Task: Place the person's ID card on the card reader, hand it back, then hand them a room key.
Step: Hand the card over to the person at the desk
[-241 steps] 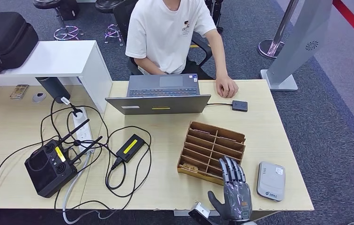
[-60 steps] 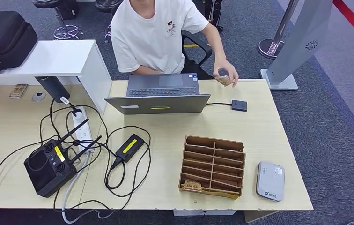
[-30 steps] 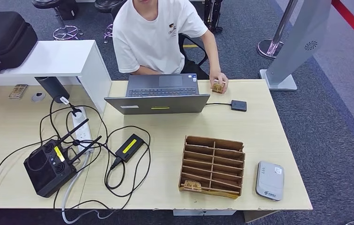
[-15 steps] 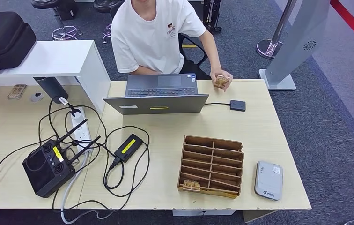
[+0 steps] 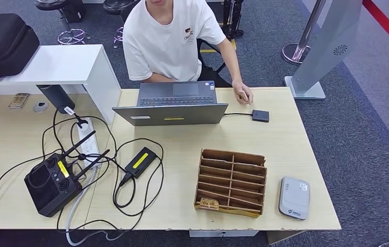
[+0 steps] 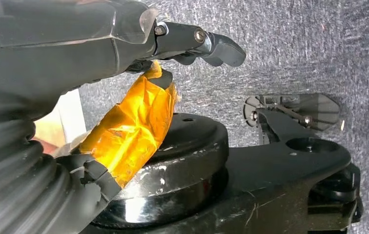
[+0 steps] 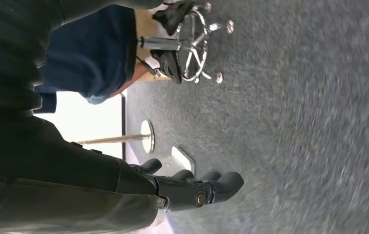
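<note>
The grey-white card reader (image 5: 294, 197) lies flat at the table's near right corner. Beside it stands the wooden slotted key rack (image 5: 231, 182), with one tan key tag (image 5: 208, 204) in its front-left slot. Across the table a person in a white shirt rests a hand (image 5: 242, 94) on the tabletop next to the laptop (image 5: 172, 105), covering a small tan card. My left hand (image 6: 192, 41) hangs over grey carpet with its fingers apart and nothing in them. My right hand (image 7: 192, 190) also hangs low over carpet, holding nothing.
A small black box (image 5: 260, 115) on a cable sits right of the laptop. A black controller (image 5: 51, 180), a power strip and tangled cables cover the table's left part. A white side desk (image 5: 53, 64) carries a black case. A grey stand (image 5: 326, 51) is on the floor at right.
My right hand, raised over the rack 8 s ago, has dropped out of the head view. The person lifted a tan card, then lowered it to the table under their hand. The camera drifted slightly.
</note>
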